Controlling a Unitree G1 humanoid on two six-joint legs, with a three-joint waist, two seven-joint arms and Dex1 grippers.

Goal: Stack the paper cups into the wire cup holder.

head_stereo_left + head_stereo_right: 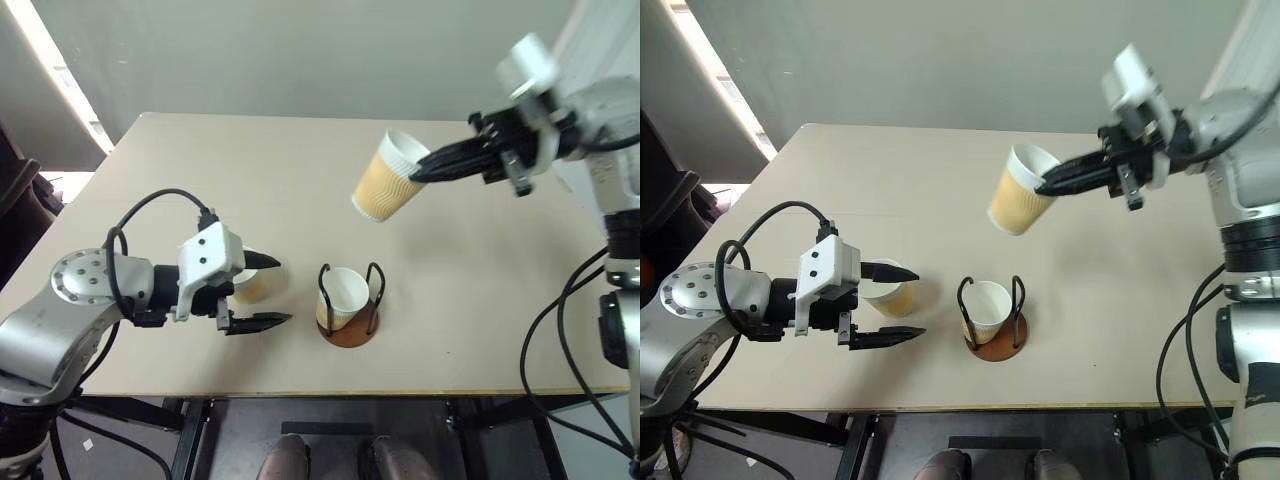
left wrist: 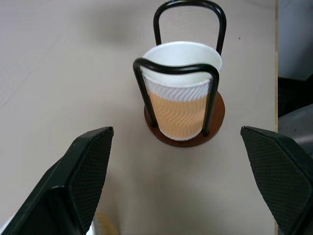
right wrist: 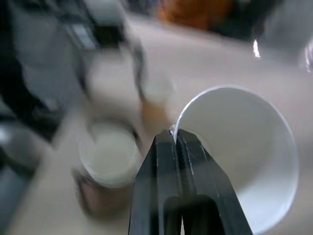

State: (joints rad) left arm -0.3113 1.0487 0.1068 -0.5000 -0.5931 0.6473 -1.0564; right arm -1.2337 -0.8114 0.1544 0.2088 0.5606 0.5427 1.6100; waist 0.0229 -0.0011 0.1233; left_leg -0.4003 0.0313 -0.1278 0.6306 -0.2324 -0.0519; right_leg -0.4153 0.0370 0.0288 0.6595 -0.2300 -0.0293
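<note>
- My right gripper (image 1: 418,170) pinches a cup's (image 1: 385,180) rim, holding it above mid-table.
- My left gripper (image 1: 268,291) gapes with a second cup (image 1: 890,292) beneath its left finger.
- The holder (image 1: 349,303) near the front edge contains the third cup (image 1: 340,295).

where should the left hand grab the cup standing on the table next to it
Take the loose paper cup by its rolled rim, one finger inside and one outside, coming from above. It stands upright with its mouth up, beneath the left finger of the open left hand, so the rim is free. The right hand holds its cup this way.
</note>
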